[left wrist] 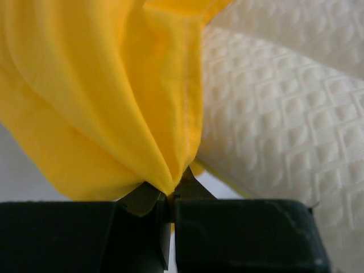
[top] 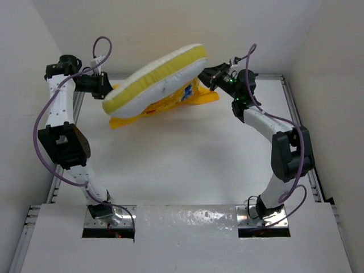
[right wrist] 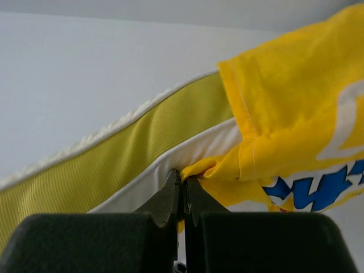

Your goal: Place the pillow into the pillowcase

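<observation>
Closest up in both wrist views are the black jaws. The left gripper (left wrist: 172, 196) is clenched tight on a bunched fold of the yellow pillowcase (left wrist: 102, 102), with the quilted pillow (left wrist: 284, 142) right beside it. The right gripper (right wrist: 182, 187) is pinched shut on a hemmed bit of the same fabric, right where it laps over the pillow's yellow edge band (right wrist: 142, 153). My read is that each arm grabs one side of the pillowcase mouth so the opening hangs stretched between them and the pillow can slide in. From the top camera the pillow sits up off the table (top: 187, 165), tilted, spanning between the two grippers at the far end, and most of the pillowcase droops underneath it and touches the table. So hardly any of the pillow looks inside yet. Stuff I can't work out: whether either grip also catches the pillow itself, how far the corner goes into the opening, and which layer of fabric each side has. The print is mostly tucked under, only some blue lettering (right wrist: 318, 187) peeks out.
</observation>
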